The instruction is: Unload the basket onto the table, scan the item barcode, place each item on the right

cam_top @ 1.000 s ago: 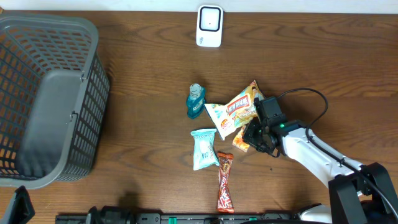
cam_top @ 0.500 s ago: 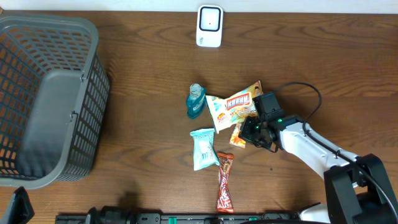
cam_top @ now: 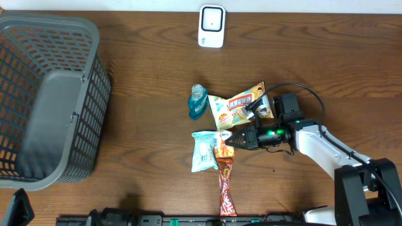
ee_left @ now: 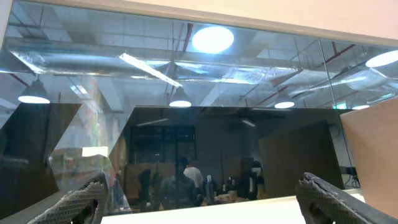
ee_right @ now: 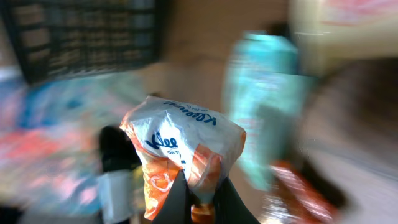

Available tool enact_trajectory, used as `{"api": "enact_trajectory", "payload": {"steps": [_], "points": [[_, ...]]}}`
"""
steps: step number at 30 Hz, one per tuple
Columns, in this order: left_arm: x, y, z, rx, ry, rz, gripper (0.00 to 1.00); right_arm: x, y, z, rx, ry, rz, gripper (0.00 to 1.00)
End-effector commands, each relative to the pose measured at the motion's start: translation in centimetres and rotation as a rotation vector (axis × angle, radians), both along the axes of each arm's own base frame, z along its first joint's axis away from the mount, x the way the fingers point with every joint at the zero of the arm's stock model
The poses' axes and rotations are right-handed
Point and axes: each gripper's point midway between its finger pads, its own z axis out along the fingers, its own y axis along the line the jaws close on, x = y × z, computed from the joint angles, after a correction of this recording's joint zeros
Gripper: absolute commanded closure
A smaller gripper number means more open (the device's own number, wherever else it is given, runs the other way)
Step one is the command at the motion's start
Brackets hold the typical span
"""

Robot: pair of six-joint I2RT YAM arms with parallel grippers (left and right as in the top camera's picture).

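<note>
The right pincer (ee_right: 198,194) pinches the orange-and-white packet (ee_right: 186,146) by its lower edge, the packet standing just above its tips, likely leaving its faces bare for scanning; the left pincer (ee_left: 202,202) gapes, empty.

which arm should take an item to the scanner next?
Right. The right tool is shut on the orange-and-white packet, above the table where the scanner sits. The left tool is open, holds nothing, and faces away from the table.
</note>
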Motion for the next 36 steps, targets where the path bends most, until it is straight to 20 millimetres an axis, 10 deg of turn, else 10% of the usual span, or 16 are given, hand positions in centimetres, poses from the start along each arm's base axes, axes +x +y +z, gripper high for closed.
{"api": "enact_trajectory", "payload": {"steps": [1,19,28,36], "points": [[-0.8,0.0,0.4,0.010,-0.026,0.009,0.04,-2.1,1.0,7.5,0.432,-0.063,0.166,0.99],[-0.2,0.0,0.0,0.011,-0.011,0.010,0.04,-3.2,1.6,9.2,0.429,-0.035,0.192,0.99],[6.2,5.7,-4.7,-0.459,0.165,0.104,0.04,-4.7,1.3,13.1,0.441,-0.105,0.206,0.99],[10.8,5.8,-10.2,-0.759,0.322,-0.059,0.04,-6.3,0.9,16.0,0.461,-0.240,0.234,0.99]]}}
